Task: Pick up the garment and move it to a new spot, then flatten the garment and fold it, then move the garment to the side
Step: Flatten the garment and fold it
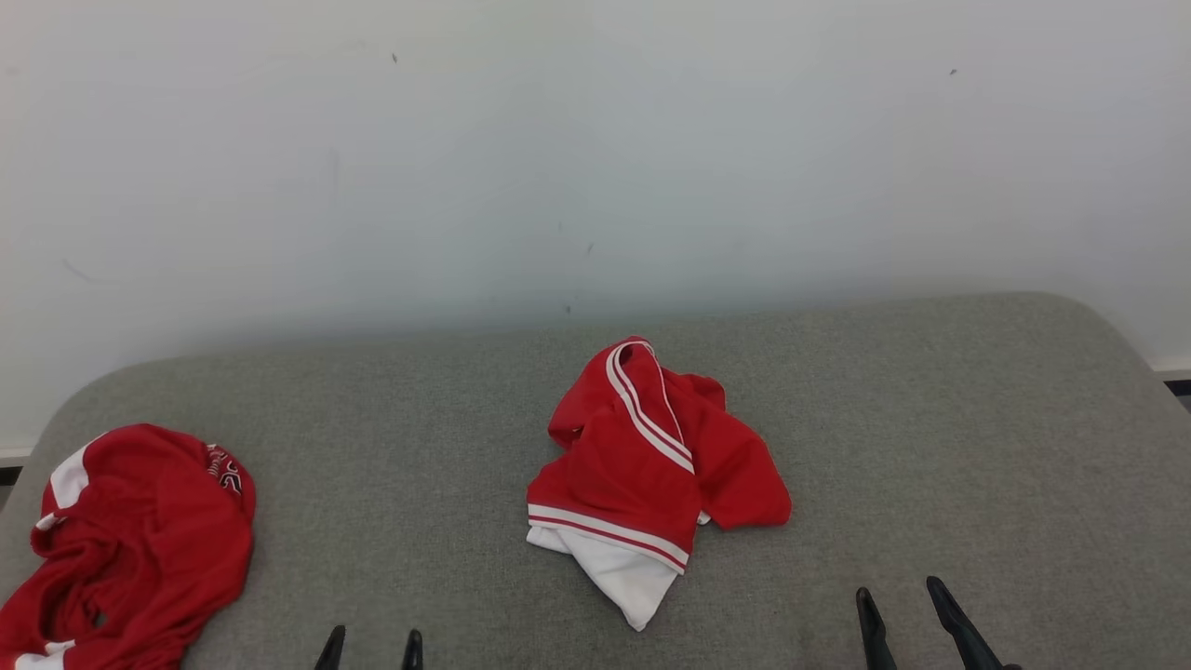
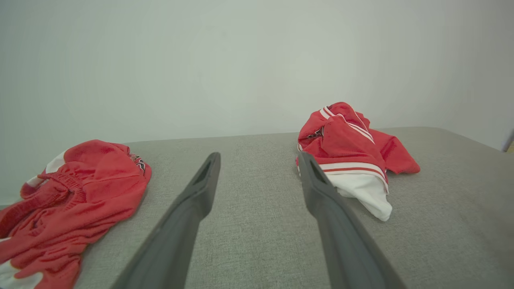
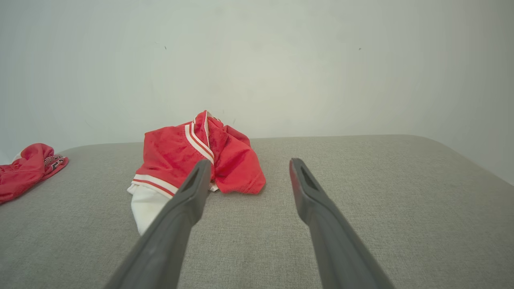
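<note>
nearest the robot, the left gripper (image 1: 374,635) and the right gripper (image 1: 899,588) are hovering low over the grey table (image 1: 930,447), both with jaws standing wide apart and holding nothing. just beyond them, the garment (image 1: 642,465) is lying crumpled near the middle of the table, red with white stripes and a white part pointing toward the robot, clear of both grippers, while a second garment (image 1: 140,540), also red, is lying bunched at the table's left edge. a pale wall (image 1: 595,140) is rising behind.
</note>
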